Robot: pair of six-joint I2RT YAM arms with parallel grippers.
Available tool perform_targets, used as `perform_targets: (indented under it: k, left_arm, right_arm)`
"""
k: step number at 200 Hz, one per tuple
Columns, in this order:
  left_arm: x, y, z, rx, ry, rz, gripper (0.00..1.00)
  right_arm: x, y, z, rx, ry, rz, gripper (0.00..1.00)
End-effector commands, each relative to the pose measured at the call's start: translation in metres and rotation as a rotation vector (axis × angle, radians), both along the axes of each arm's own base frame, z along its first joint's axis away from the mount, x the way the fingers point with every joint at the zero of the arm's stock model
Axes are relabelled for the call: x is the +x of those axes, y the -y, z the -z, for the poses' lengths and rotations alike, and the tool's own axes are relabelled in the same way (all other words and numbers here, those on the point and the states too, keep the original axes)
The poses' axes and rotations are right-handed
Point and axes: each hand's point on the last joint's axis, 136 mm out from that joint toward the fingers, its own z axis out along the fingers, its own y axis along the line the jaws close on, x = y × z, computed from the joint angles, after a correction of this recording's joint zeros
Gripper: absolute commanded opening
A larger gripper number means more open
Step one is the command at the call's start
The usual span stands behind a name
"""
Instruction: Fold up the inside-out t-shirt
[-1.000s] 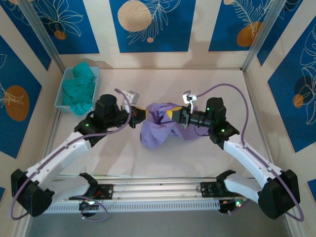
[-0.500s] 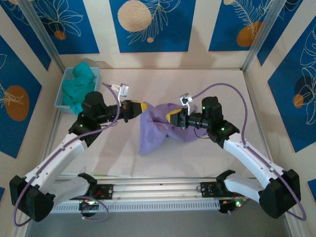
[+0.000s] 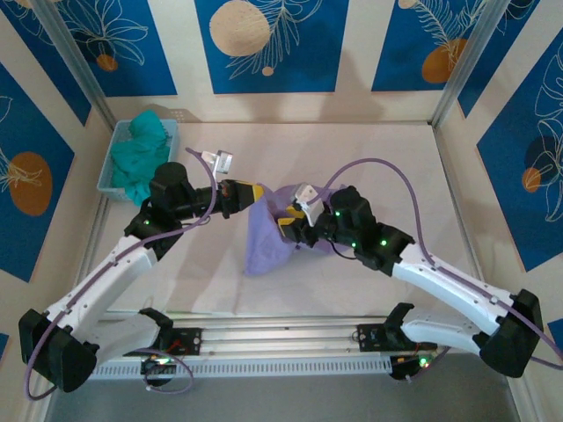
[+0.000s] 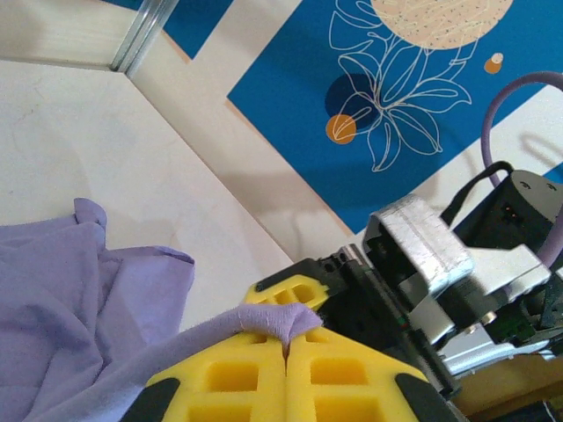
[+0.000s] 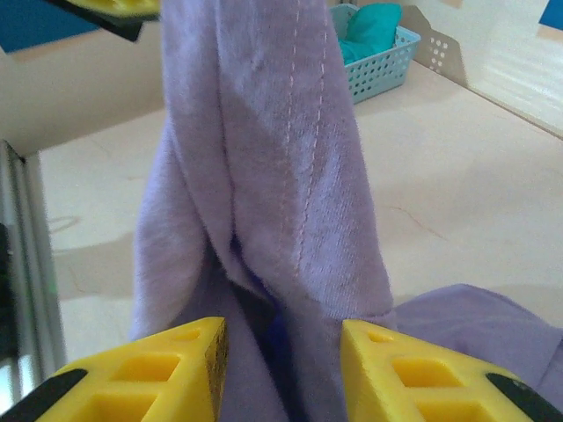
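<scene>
- The left gripper (image 3: 249,195) is at the middle of the table (image 3: 413,176), a little left of centre. Its yellow fingers (image 4: 237,378) are pressed flat together, and a thin fold of the lavender t-shirt (image 3: 264,242) is pinched in the seam between them.
- In the left wrist view the pinched edge arches over the tips of the left gripper (image 4: 286,338). The rest of the t-shirt (image 4: 70,299) falls away to the left in soft folds onto the pale table (image 4: 106,149).
- From above, the t-shirt hangs from that grip as a narrow drape that widens toward the near side. Its lower part rests bunched on the table, between the two arms.
- The right gripper (image 3: 290,226) is just right of the drape and points left into the cloth. Its jaws stand apart — nothing is clamped.
- The right wrist view shows the right gripper (image 5: 281,360) with a yellow finger (image 5: 149,374) on each side of the hanging t-shirt (image 5: 281,158). A stitched seam runs down the cloth, which fills the gap between them. Whether the pads touch it cannot be told.
- A corner of the left gripper (image 5: 110,7) shows at the top of that view, above the drape.
- At the far left of the table sits a light blue basket (image 3: 113,167) holding a teal garment (image 3: 141,156) — well apart from the t-shirt. It is also seen beyond the cloth from the right wrist, basket (image 5: 396,57) and teal garment (image 5: 374,26) alike.
</scene>
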Motion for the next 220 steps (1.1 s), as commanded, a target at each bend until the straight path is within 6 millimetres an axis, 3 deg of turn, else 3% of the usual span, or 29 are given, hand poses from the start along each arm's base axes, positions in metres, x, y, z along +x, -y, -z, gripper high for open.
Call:
perform_targets:
  k: [1, 24, 49, 94, 151, 220]
  left_arm:
    - [-0.006, 0.003, -0.008, -0.002, 0.043, 0.031, 0.0]
    - [-0.002, -0.001, -0.002, 0.023, 0.039, -0.002, 0.0]
    - [0.015, -0.012, 0.015, 0.103, 0.006, -0.128, 0.0]
    - [0.034, -0.023, 0.028, 0.199, 0.027, -0.235, 0.0]
    - [0.026, -0.024, 0.052, 0.304, 0.04, -0.226, 0.0]
    - [0.004, -0.027, 0.069, 0.409, 0.068, -0.232, 0.3]
  right_arm:
    - [0.017, -0.011, -0.017, -0.022, 0.114, 0.017, 0.33]
    - [0.014, -0.018, -0.024, -0.008, 0.124, -0.014, 0.09]
    - [-0.003, -0.012, -0.033, 0.052, 0.082, -0.065, 0.0]
    - [-0.024, 0.005, -0.055, 0.318, -0.209, -0.219, 0.0]
    - [-0.007, 0.006, -0.07, 0.496, -0.356, -0.22, 0.0]
    - [0.009, 0.004, -0.061, 0.514, -0.394, -0.162, 0.0]
